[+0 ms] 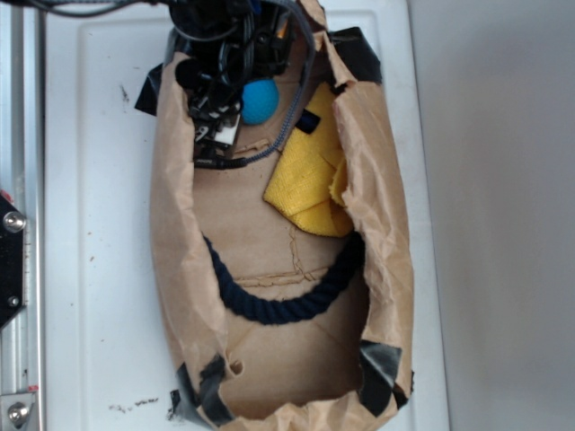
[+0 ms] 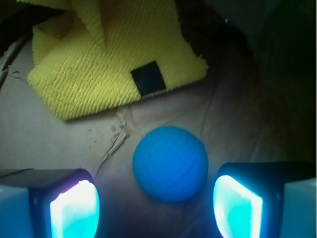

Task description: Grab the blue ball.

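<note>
Overhead, spread jaws flanking blue ball [image 2: 170,163].

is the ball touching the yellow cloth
No, in the wrist view bare brown paper separates the ball from the cloth.

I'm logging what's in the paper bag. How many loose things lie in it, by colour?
Blue: 1, the blue ball
Yellow: 1, the yellow cloth
Dark navy: 1, the rope
Total: 3, all in the paper bag
</note>
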{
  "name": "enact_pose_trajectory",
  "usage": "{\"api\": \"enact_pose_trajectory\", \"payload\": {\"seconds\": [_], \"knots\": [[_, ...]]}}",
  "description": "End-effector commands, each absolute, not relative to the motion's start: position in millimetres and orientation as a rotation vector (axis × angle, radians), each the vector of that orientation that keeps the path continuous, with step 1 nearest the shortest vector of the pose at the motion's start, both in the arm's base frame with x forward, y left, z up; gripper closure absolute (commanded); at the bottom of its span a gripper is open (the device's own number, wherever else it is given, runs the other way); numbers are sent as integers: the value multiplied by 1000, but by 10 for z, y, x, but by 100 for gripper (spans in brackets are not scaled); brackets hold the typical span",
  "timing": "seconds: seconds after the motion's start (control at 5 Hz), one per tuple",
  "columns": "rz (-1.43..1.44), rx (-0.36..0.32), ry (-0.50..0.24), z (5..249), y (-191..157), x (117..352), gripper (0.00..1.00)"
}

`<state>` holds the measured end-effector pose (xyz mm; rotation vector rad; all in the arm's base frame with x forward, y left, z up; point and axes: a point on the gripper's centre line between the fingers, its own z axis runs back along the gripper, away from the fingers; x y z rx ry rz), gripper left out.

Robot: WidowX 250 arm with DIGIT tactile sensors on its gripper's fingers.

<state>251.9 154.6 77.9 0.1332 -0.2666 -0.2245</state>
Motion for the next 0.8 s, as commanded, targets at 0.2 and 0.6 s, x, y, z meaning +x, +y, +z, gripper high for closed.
{"api": "enact_pose_trajectory", "payload": {"seconds": [0.2, 0.6], "knots": [[-141, 180, -315, 893, 1699, 2790, 0], [-131, 233, -306, 724, 1574, 2888, 0]]}}
